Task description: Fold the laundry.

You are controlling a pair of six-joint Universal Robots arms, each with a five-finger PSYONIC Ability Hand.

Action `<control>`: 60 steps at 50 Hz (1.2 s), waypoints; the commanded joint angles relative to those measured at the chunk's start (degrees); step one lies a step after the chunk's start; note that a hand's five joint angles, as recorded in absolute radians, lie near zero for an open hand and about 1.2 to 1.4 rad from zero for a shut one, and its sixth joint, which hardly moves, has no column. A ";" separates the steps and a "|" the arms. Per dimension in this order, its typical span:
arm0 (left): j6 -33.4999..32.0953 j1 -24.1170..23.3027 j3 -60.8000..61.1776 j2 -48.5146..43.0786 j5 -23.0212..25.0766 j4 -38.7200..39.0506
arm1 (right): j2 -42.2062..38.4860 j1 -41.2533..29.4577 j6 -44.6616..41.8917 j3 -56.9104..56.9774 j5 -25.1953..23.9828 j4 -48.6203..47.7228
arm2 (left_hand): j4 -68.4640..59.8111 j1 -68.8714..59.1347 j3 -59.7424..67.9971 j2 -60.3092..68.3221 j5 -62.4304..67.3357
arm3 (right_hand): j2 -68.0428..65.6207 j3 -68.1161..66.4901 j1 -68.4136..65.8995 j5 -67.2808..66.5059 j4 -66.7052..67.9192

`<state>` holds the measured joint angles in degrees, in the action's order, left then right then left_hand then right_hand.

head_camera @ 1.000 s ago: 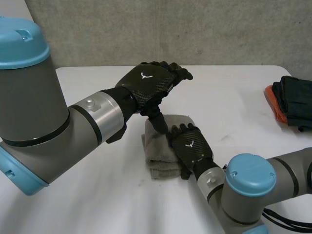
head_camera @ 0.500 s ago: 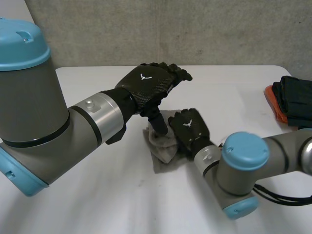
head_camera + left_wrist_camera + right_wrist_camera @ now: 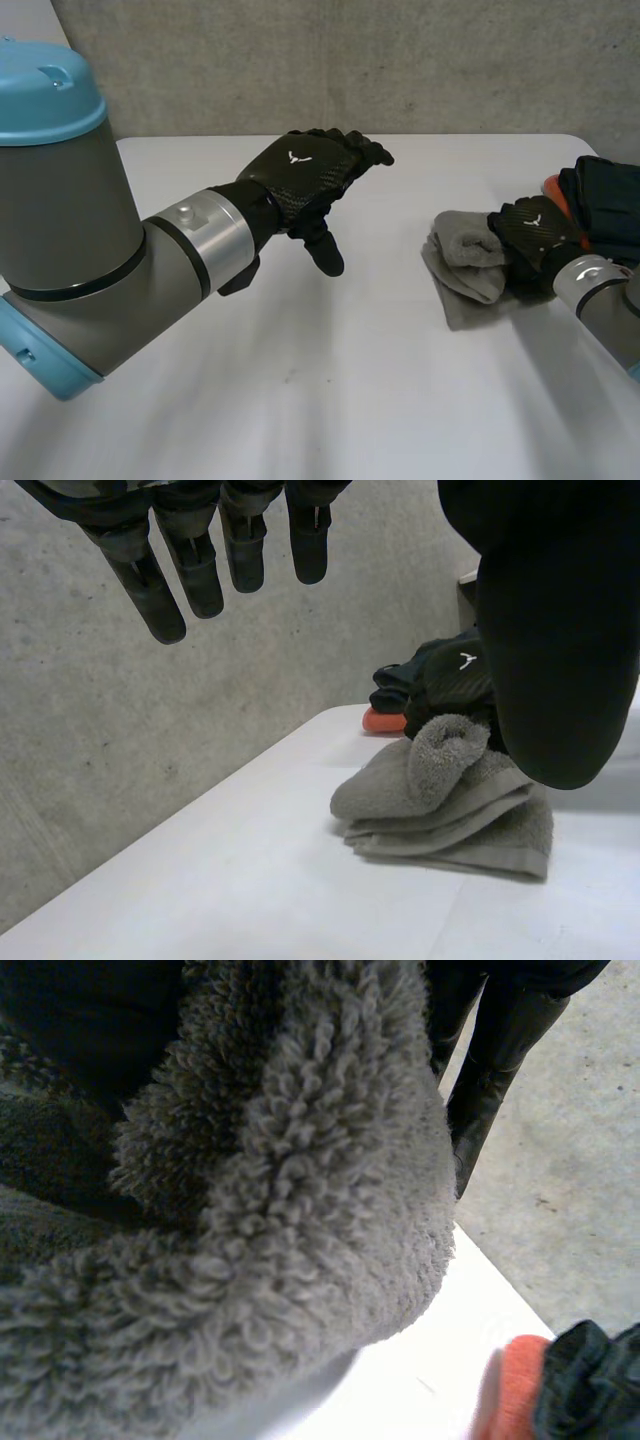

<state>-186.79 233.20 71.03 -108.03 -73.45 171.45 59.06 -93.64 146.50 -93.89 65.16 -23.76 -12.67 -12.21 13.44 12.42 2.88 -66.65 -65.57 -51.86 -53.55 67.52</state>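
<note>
Folded grey towel (image 3: 463,266) at the right side of the white table (image 3: 330,390), grasped by the right hand (image 3: 530,232).

The towel lies in several flat layers on the table, with one end bunched up into a rounded hump where the right hand closes on it; in the right wrist view the terry pile sits pressed against the palm, with the fingers (image 3: 490,1070) reaching past its far side. Just beyond that hand, at the table's right edge, a stack of dark clothes (image 3: 612,205) rests on an orange item (image 3: 552,189). Well apart from the towel, the left hand (image 3: 305,175) hovers over the middle of the table, fingers relaxed and spread, thumb pointing down, holding nothing. A concrete wall (image 3: 400,60) stands behind the table.
</note>
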 commanded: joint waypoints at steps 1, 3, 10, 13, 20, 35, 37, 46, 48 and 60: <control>0.90 -0.02 -0.01 -0.43 -0.03 1.08 | -1.05 1.09 -3.06 4.32 -3.90 -0.76 | -0.74 -1.20 -0.03 0.99 0.53 | -13.35 -14.43 -28.14 -16.45 12.48; 0.90 -0.02 -0.01 -0.43 -0.11 2.05 | -0.97 1.00 -2.80 7.82 -4.43 -1.29 | -0.91 -1.37 0.13 1.15 0.70 | -13.35 -14.43 -28.14 -16.45 12.48; 2.48 0.07 -0.10 -0.08 -0.11 2.75 | -0.88 1.35 0.88 19.95 -3.64 -2.78 | -1.25 -1.70 0.47 1.49 1.04 | -13.35 -14.43 -28.14 -16.45 12.48; 2.83 0.07 -0.01 0.01 -0.11 2.75 | -1.14 1.79 3.70 23.57 -2.59 -3.57 | -1.25 -1.70 0.47 1.49 1.04 | -13.35 -14.43 -28.14 -16.45 12.48; 2.83 -0.02 0.08 0.10 -0.11 2.75 | -2.72 6.71 7.57 30.78 1.55 -4.63 | -1.58 -2.04 0.81 1.83 1.37 | -13.35 -14.43 -28.14 -16.45 12.48; 2.92 -0.20 0.08 -0.43 -0.11 2.84 | -11.95 18.40 6.96 35.88 -0.56 -4.45 | -1.92 -2.37 1.14 2.16 1.71 | -13.35 -14.43 -28.14 -16.45 12.48; 2.92 -0.20 0.08 -0.43 -0.11 3.10 | -12.83 19.81 6.00 35.27 -2.93 -4.45 | -1.92 -2.37 1.14 2.16 1.71 | -13.35 -14.43 -28.14 -16.45 12.48; 2.92 -0.20 0.25 -0.60 -0.20 3.37 | -14.15 23.76 1.69 28.77 -13.03 -4.01 | -1.92 -2.37 1.14 2.16 1.71 | -13.35 -14.43 -28.14 -16.45 12.48; 2.92 -0.20 0.34 -0.60 -0.20 3.37 | -13.89 25.43 0.46 26.84 -15.75 -3.84 | -1.92 -2.37 1.14 2.16 1.71 | -13.35 -14.43 -28.14 -16.45 12.48; 2.92 -0.20 0.34 -0.43 -0.20 3.37 | -11.78 32.47 -2.88 26.04 -23.32 3.36 | -1.92 -2.37 1.14 2.16 1.71 | 35.51 34.43 20.72 32.41 -36.38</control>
<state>-183.87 233.00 71.37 -108.57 -73.65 174.83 45.86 -64.35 145.20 -68.57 44.61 -24.91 -12.68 -12.42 13.44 12.53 2.88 -57.43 -57.60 -49.09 -48.61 58.45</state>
